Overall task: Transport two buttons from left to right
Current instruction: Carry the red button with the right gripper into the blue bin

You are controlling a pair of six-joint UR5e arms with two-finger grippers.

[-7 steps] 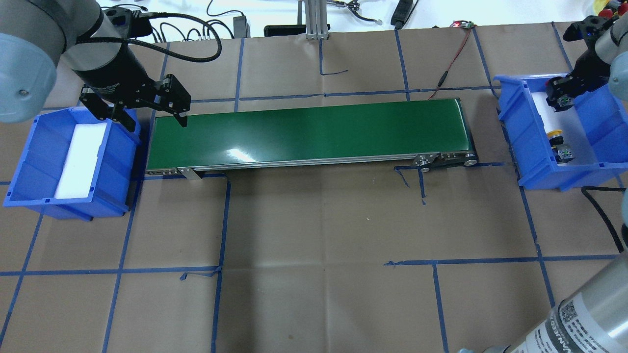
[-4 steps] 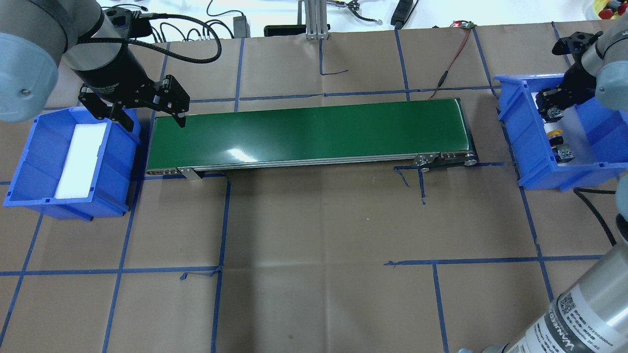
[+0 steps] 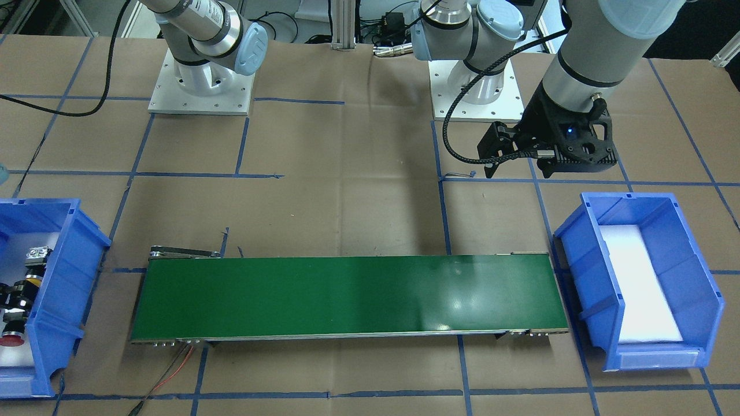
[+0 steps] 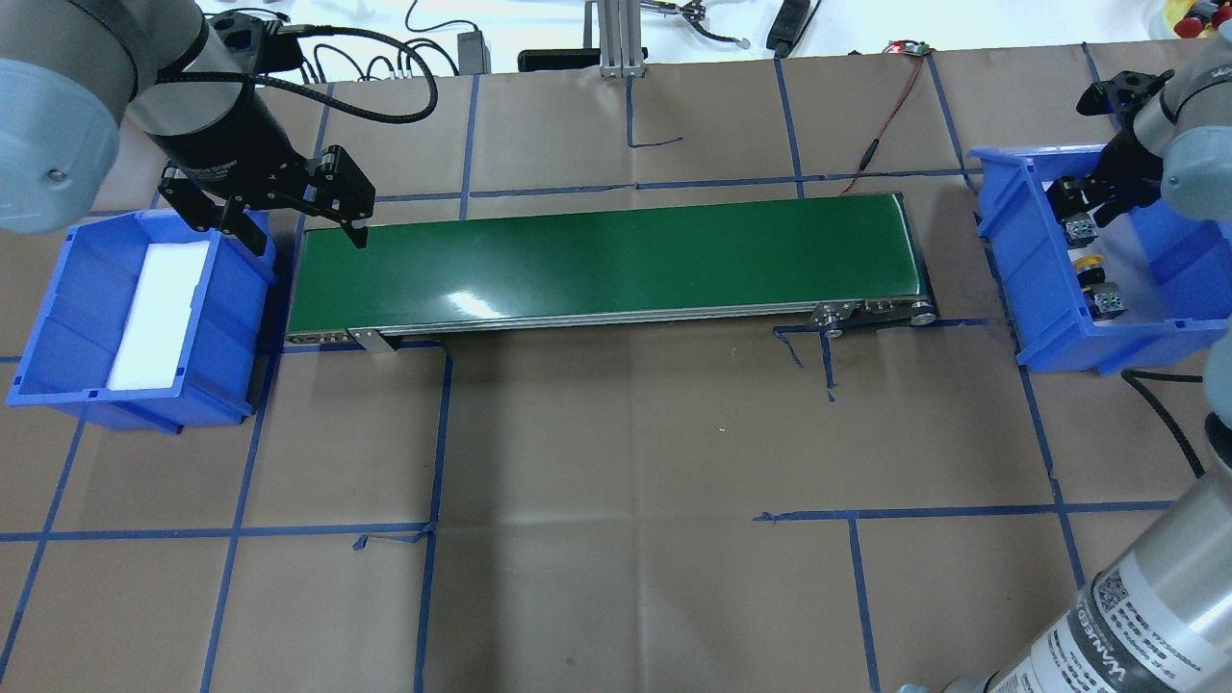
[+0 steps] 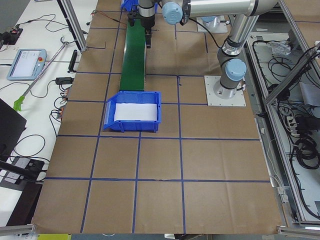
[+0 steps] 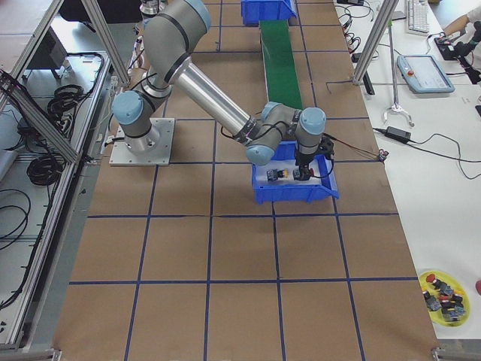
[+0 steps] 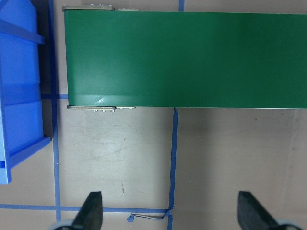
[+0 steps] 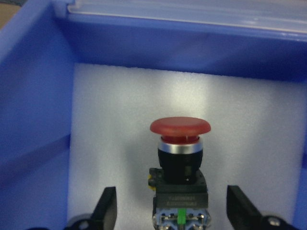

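**Right gripper** (image 8: 172, 209): fingers spread wide, one on each side of the red mushroom-capped push button with black body and grey-white block end (image 8: 179, 158), touching neither flank.

**Red button:** lies on the white foam liner (image 8: 110, 143) of the blue plastic right bin (image 4: 1011, 252). In the overhead view the bin sits at 3 o'clock of the long green conveyor belt (image 4: 606, 255).

**Round yellow-capped push button** (image 4: 1090, 262): same bin, just beside the red one, at its 6 o'clock. Both read as delivered.

**Left gripper** (image 7: 171, 212): fingers apart, holding nothing, near the belt's 9 o'clock end, by the foam-lined blue left bin (image 4: 58, 289).

**Hazards, judged:**
- A finger could snag the red cap's overhang on lifting and drag the button out.
- A sideways drift could clip the yellow button or the bin wall.

**Surface:** brown paper table (image 4: 626, 462), gridded with blue tape.

**Room:** cables and a grey teach pendant (image 6: 425, 73) on a white side bench.
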